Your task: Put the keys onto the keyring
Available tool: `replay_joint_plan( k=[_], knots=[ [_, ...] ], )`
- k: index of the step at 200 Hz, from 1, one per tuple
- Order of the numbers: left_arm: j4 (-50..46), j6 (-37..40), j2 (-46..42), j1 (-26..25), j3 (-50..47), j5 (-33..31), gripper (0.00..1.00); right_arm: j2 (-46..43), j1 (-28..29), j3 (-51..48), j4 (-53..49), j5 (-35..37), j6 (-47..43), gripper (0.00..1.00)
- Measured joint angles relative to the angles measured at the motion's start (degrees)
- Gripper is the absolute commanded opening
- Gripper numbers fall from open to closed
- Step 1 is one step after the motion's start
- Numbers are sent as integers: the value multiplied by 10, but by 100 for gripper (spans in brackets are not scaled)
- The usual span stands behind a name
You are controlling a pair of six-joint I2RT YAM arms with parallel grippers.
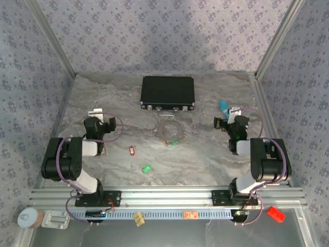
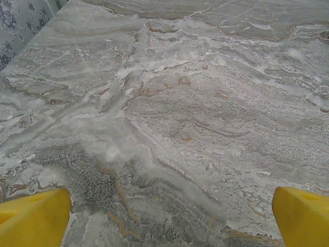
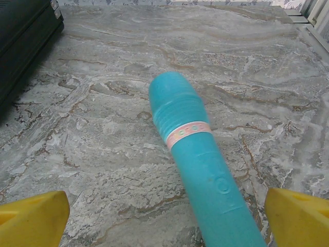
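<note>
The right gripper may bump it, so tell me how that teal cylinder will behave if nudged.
The teal cylinder looks round and smooth and lies on its side on the table, so a sideways nudge would probably roll it. It looks like rigid plastic, so likely stiff. Its ribbed band might aid grip.

Desk (image 1: 205, 154): was grey marble pattern, veined white and rust-brown.
Walls (image 1: 164, 36): were pale blue-grey with a repeating floral print.
Case (image 1: 167, 92): was black.
Cylinder (image 3: 200, 154): was teal, ringed by a pink band (image 3: 188, 132).
Red key (image 1: 131, 151), green key (image 1: 147, 168), second green key (image 1: 174, 143): bright heads.
Keyring (image 1: 168, 128): was faint silver.
Block (image 1: 275, 214): was red.
Left hand (image 2: 170, 206) fingers (image 2: 33, 218) and right hand (image 3: 165, 206) fingers (image 3: 31, 218): were yellow.
</note>
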Motion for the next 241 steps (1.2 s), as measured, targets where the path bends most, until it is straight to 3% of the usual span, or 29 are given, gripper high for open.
replay_joint_plan(
  k=[187,241],
  knots=[
    [0,0,0,0,0,0,100,0,0,0,-1,0,0,99],
    [-76,0,-76,0,7,9,100,-101,26,38,-145,36,7,99]
  ],
)
